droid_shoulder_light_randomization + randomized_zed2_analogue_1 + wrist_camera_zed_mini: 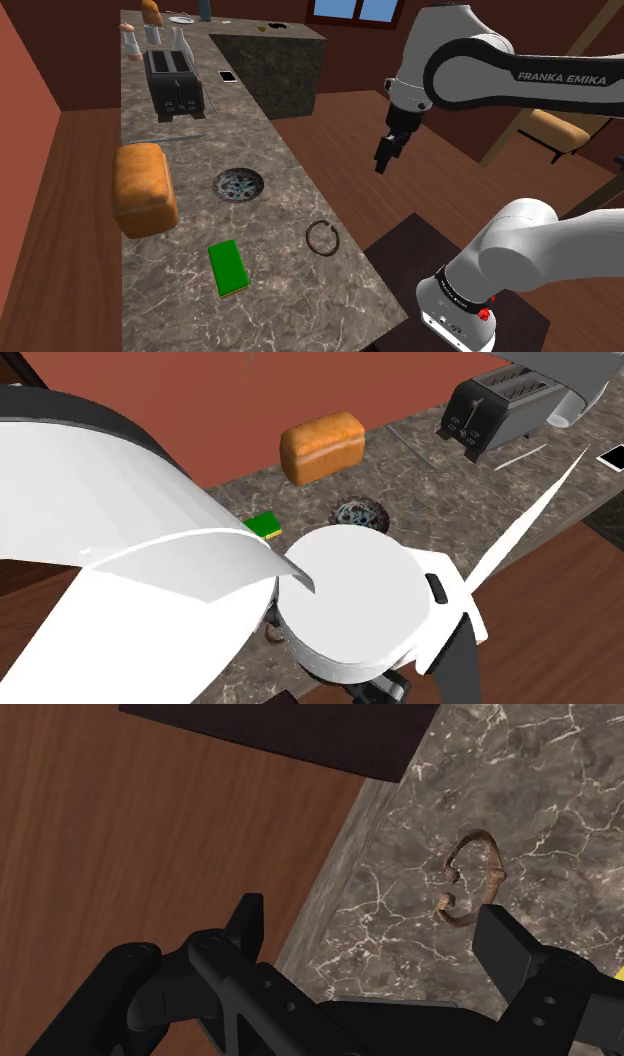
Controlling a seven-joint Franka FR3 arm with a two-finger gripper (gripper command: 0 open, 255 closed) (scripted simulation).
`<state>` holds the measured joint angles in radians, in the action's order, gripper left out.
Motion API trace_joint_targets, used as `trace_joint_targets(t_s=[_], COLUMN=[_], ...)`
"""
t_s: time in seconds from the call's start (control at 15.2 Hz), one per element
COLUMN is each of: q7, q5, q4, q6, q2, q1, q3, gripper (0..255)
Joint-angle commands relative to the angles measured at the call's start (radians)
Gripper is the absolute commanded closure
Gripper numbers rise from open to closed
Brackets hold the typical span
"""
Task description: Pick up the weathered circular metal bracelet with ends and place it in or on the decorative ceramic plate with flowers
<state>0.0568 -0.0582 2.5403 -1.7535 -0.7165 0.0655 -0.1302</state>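
Observation:
The bracelet (324, 238) is a thin rusty open ring with two ends, lying flat on the marble counter (290, 305) near its edge by the stand. The flowered plate (240, 185) sits further along the counter; it is also in the second exterior view (361, 514). My gripper (385, 160) hangs high over the wooden floor, off the counter's edge in the shoulder view. In the wrist view the gripper (372, 919) is open and holds nothing. There the bracelet (496, 874) lies just beyond one finger (505, 939), outside the gap between the fingers.
A loaf of bread (143, 187) and a green sponge (228, 267) lie on the counter's far side from the stand. A black toaster (173, 82), a knife (175, 140) and a phone (228, 76) are further back. A dark cabinet block (268, 60) abuts the counter.

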Motion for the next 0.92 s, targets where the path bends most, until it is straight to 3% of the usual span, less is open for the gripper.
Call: trace_joint_targets(t_s=[0.0,0.46,0.86], q7=[-0.038,-0.168,-0.296], q5=[-0.024,-0.089,-0.092], q4=[0.022,0.053,0.024], q6=[-0.059,-0.256,-0.427], q2=[0.031,0.178,0.362], q1=[0.018,0.072,0.093], q3=[-0.038,-0.175,-0.297], gripper=[0,0,0])
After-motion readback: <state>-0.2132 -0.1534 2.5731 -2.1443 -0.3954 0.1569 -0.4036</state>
